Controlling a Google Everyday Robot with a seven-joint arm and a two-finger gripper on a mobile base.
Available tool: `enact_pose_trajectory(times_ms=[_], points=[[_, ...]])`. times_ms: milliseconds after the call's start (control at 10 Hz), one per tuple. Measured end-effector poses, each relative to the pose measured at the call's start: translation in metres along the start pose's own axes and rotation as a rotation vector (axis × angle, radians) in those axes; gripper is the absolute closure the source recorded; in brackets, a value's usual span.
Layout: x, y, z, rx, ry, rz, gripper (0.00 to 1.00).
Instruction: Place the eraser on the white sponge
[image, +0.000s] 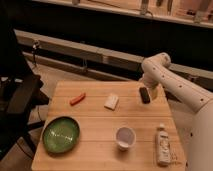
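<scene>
The eraser (144, 95), a small black oblong block, is near the back right of the wooden table (95, 120). The white sponge (111, 102), an off-white squarish block, lies on the table to the eraser's left, a short gap away. My gripper (151, 90) hangs from the white arm (165, 75) at the table's back right, right above and beside the eraser. It does not touch the eraser.
An orange-red stick (77, 99) lies at the back left. A green bowl (61, 134) sits front left. A white paper cup (125, 137) stands front centre and a white bottle (162, 145) lies front right. A dark chair (20, 97) stands left of the table.
</scene>
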Motion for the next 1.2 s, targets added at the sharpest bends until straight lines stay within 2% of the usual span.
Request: enact_pose_trajectory(times_ms=[100,300,600,1200], points=[[0.0,0.001,0.002,-0.002,0.004,-0.026,0.2],[-0.002,0.002,0.006,-0.001,0.021,-0.142,0.2],[-0.002,0.003,0.015,0.001,0.007,-0.241,0.2],[0.005,-0.005,0.044,-0.033,-0.061,-0.262,0.2]])
